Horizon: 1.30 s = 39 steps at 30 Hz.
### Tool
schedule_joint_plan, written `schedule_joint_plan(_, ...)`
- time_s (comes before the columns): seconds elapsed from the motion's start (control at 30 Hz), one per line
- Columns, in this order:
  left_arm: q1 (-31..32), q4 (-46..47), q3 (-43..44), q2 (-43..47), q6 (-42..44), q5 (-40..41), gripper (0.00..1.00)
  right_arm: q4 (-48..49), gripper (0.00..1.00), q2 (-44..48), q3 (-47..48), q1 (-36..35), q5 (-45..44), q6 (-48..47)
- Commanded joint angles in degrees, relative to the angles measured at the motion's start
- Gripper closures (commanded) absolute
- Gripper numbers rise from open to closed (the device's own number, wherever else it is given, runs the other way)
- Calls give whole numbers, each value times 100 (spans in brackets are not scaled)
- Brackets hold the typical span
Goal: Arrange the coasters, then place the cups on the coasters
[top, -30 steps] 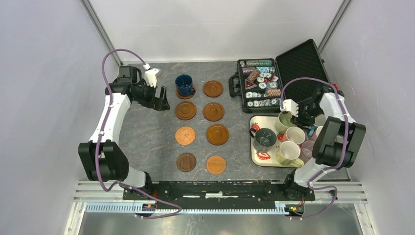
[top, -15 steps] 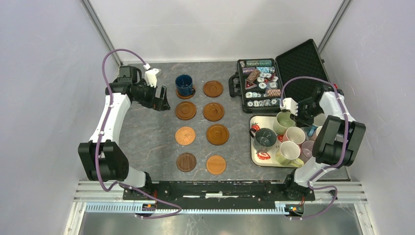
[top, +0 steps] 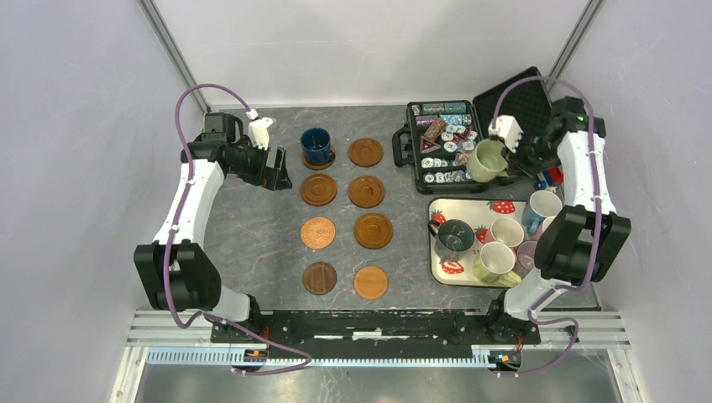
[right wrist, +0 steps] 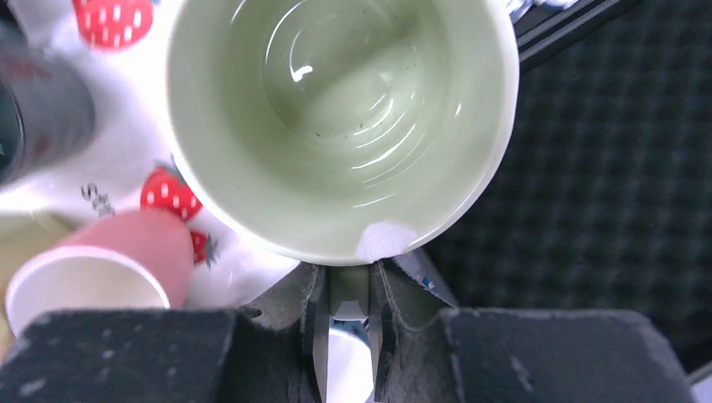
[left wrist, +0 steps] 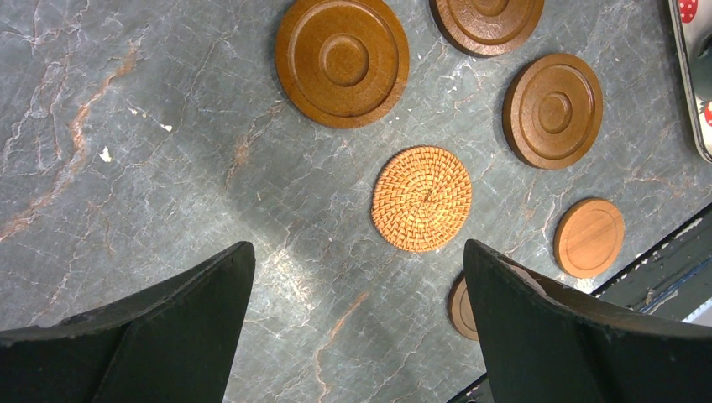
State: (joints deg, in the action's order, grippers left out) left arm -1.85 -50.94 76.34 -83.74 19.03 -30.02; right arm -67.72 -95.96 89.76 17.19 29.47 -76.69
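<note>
- Top cam: right end effector (top: 506, 154) is at the far right of the bench (top: 252, 243) w/ the pale green cup (top: 484, 160) at its tip. The cup overlaps the near-right corner of the open chip case (top: 441, 143), beyond the tray (top: 434, 248). Grip detail isn't readable from here.
- Right wrist cam settles it: the fingers (right wrist: 312, 327) are nearly together, pinching the cup's handle just below the rim. The cup is seen mouth-on, glossy pale inside.
- Same cam, behind the cup: strawberry-print tray on the left, black foam of the case lid (right wrist: 604, 168) on the right, and a blurred pink cup (right wrist: 101, 256) lower left.
- Top cam only: coasters (top: 367, 191) lie in 2 columns of 4 mid-bench. The dark blue cup (top: 316, 144) sits on the far-left one.
- Top cam only: other cups (top: 506, 231) are grouped on the tray, right of the columns.
- Left end effector (top: 270, 172) is just left of the coaster columns, near the dark blue cup but apart from it.
- Left wrist cam: its two dark fingers (left wrist: 168, 336) are spread wide w/ nothing gripped, only bench surface between them.
- Left wrist cam adds texture: one woven coaster (left wrist: 421, 199), and others of turned wood w/ concentric rings. In the top cam the woven one is just a lighter orange disc.
</note>
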Motion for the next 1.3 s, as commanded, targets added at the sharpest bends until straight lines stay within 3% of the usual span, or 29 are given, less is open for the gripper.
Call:
schedule_joint_plan(0.0,18,-30,301,-52,194,40,0,1090,100,125,641,-979,55,2329)
schedule_joint_plan(0.13,14,-30,387,-84,137,101,0,2024,100,16,937,-2000,-644,3704)
schedule_joint_plan(0.37,14,251,238,12,-108,104,0,2315,100,-1155,1984,-3056,-1425,5595)
schedule_joint_plan(0.53,16,345,165,54,-189,187,0,2565,100,-1843,2452,-3793,-1969,5716)
schedule_joint_plan(0.7,15,558,-28,213,-323,198,0,2870,100,-2518,2918,-4101,-2095,5777)
schedule_joint_plan(1.27,15,950,-268,379,-771,234,0,3699,100,-3297,3011,-4321,-1953,5482)
